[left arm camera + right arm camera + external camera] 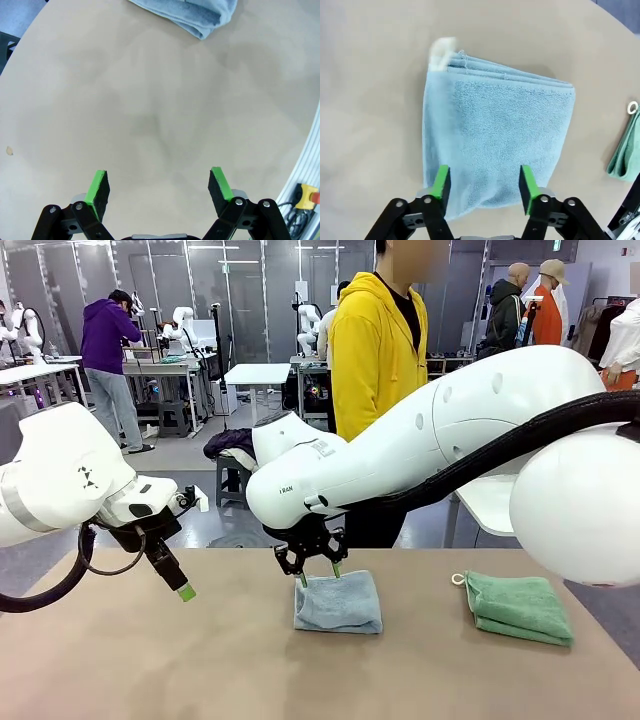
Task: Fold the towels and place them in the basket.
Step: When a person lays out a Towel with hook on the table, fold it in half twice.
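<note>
A pale grey-blue towel [338, 603] lies folded into a small square at the table's middle. My right gripper [319, 574] hovers open just over its far edge. In the right wrist view the folded grey-blue towel [495, 130] lies flat under the open right gripper [483, 184], with nothing between the green pads. A mint green towel [518, 607] with a small corner loop lies folded at the right; its edge [624, 157] shows at the right of the right wrist view. My left gripper [176, 580] hangs open above the bare left side of the table [150, 660]. The basket is out of view.
A person in a yellow hoodie [378, 350] stands at the far side of the table. The left wrist view has my open left gripper [159, 187] over bare tabletop, with a corner of the grey-blue towel [200, 15] at the top.
</note>
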You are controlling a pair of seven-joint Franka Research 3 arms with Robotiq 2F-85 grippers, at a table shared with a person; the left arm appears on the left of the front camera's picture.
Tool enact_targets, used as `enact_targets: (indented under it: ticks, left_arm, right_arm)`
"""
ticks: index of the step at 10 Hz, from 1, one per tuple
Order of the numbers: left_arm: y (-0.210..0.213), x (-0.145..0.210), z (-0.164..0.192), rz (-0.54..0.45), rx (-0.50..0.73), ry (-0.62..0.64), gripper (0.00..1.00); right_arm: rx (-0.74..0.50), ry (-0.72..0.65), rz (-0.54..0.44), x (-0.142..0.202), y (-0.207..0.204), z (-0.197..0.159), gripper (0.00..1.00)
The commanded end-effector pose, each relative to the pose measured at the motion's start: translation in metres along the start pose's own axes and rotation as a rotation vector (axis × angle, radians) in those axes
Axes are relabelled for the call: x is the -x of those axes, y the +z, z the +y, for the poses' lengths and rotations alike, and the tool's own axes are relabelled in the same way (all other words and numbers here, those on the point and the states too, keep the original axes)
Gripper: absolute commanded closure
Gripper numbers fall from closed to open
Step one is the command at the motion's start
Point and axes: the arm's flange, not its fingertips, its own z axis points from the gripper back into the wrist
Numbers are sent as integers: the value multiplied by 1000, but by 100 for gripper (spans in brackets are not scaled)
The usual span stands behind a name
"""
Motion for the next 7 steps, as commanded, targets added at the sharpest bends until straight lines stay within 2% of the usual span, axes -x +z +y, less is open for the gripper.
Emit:
enact_targets:
  ticks: [1, 3, 4, 5, 7]
  left_arm:
    - [3, -3, 3, 14, 6, -1, 0]
    - [3, -3, 3, 14, 6, -1, 0]
    - [3, -3, 3, 14, 6, -1, 0]
    - [3, -3, 3, 14, 6, -1, 0]
    - [3, -3, 3, 14, 6, -1, 0]
  right_arm:
    - [-19, -23, -5, 5, 6, -4, 0]
    - [-45, -30, -11, 4, 9, -11, 0]
    - [-61, -40, -8, 0, 7, -18, 4]
    - [-21, -14, -2, -1, 9, -3, 4]
    - [-21, -14, -2, -1, 9, -3, 4]
